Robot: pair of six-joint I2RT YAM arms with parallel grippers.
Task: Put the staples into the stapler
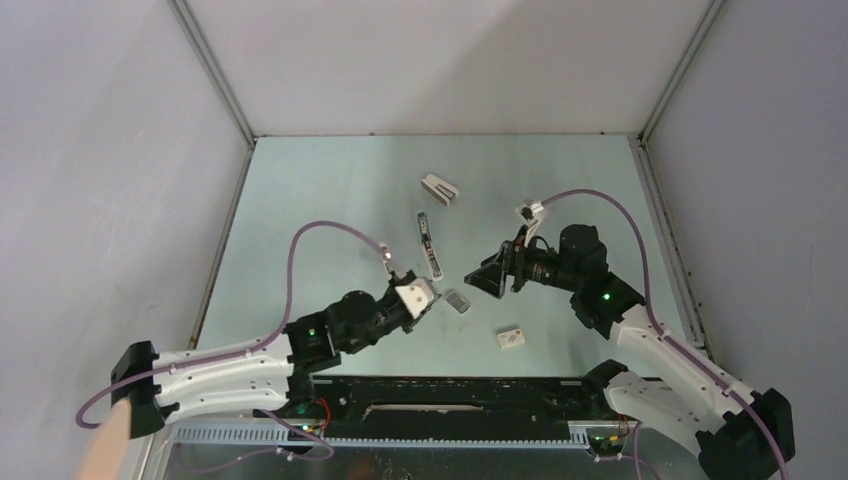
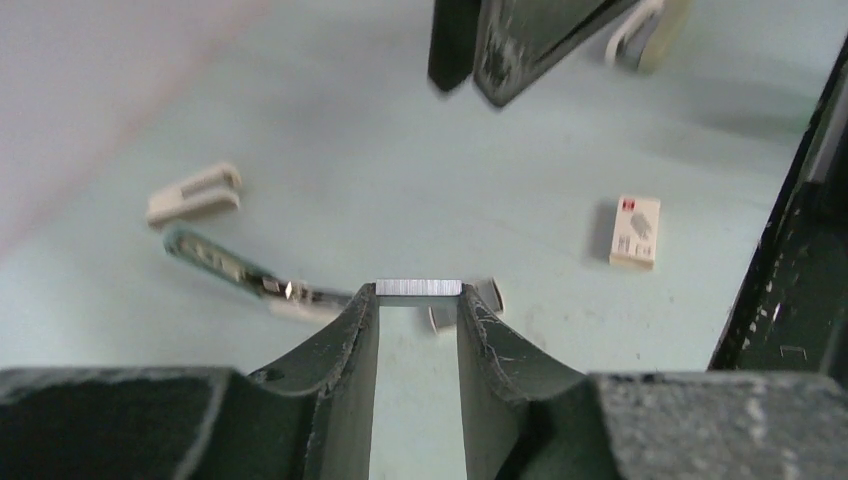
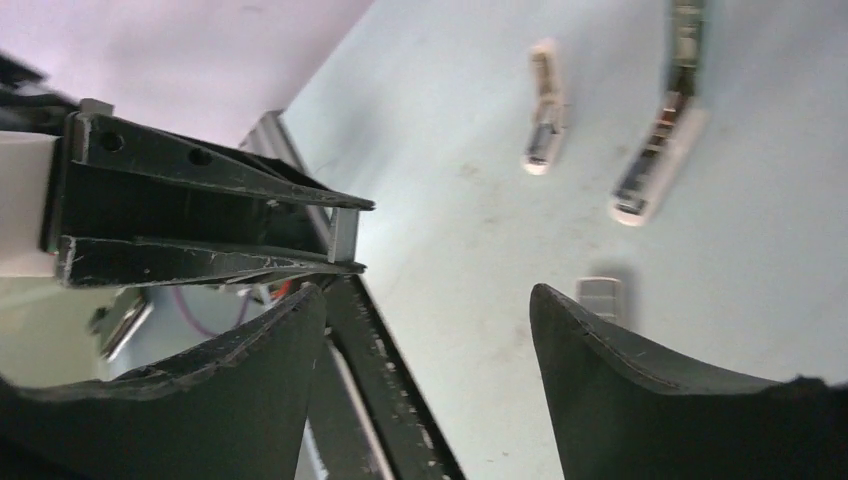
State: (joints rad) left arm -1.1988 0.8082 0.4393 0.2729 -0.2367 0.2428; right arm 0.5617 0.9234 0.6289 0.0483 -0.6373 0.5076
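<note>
The staples [image 2: 419,287], a short ribbed metal strip, are pinched end to end between the tips of my left gripper [image 2: 419,296], well above the table. From the right wrist view the same strip [image 3: 343,235] shows in the left gripper's tips. The stapler [image 1: 428,245], slim and grey-green with a white end, lies opened out on the table just beyond the left gripper [image 1: 432,290]; it also shows as the stapler [image 2: 240,272] and the stapler [image 3: 655,160]. My right gripper [image 1: 483,283] faces the left one with its jaws wide open and nothing between them [image 3: 428,295].
A white wedge-shaped stapler [image 1: 439,189] lies further back. A small white box with a red mark [image 1: 511,338] sits near the front edge. A small grey block [image 1: 457,301] rests on the table between the two grippers. The black front rail [image 1: 450,385] borders the near side.
</note>
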